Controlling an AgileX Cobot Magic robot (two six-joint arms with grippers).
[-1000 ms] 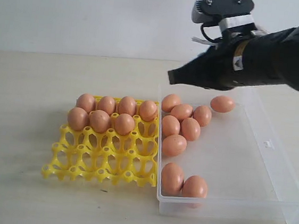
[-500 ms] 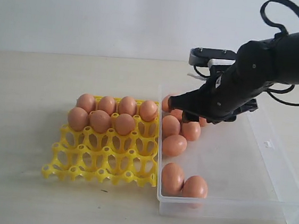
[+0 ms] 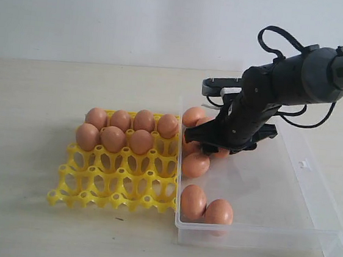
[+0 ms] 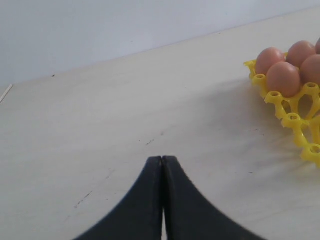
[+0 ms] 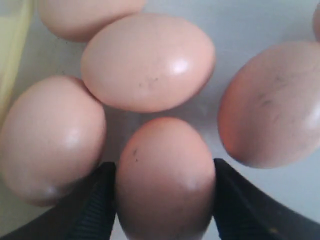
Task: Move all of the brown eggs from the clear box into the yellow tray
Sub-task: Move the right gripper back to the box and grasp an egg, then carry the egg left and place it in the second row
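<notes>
Seven brown eggs (image 3: 113,138) fill the far cups of the yellow tray (image 3: 116,184). More brown eggs lie in the clear box (image 3: 287,196) beside it: a cluster at the far left, one (image 3: 196,165) in the middle, two (image 3: 206,209) at the near corner. My right gripper (image 3: 209,146) is down in that cluster. In the right wrist view its fingers (image 5: 102,200) press both sides of one egg (image 5: 165,150), with four others close around it. My left gripper (image 4: 162,159) is shut and holds nothing, over bare table beside the tray's corner (image 4: 295,125).
The box's left wall (image 3: 179,184) touches the tray's right edge. The tray's near rows of cups (image 3: 122,188) hold nothing. The right half of the box floor (image 3: 275,188) is bare. A white wall stands behind the table.
My right arm has come down from above the box's far edge into the egg cluster, and its fingers now sit on either side of one egg. The left gripper is not seen earlier.
</notes>
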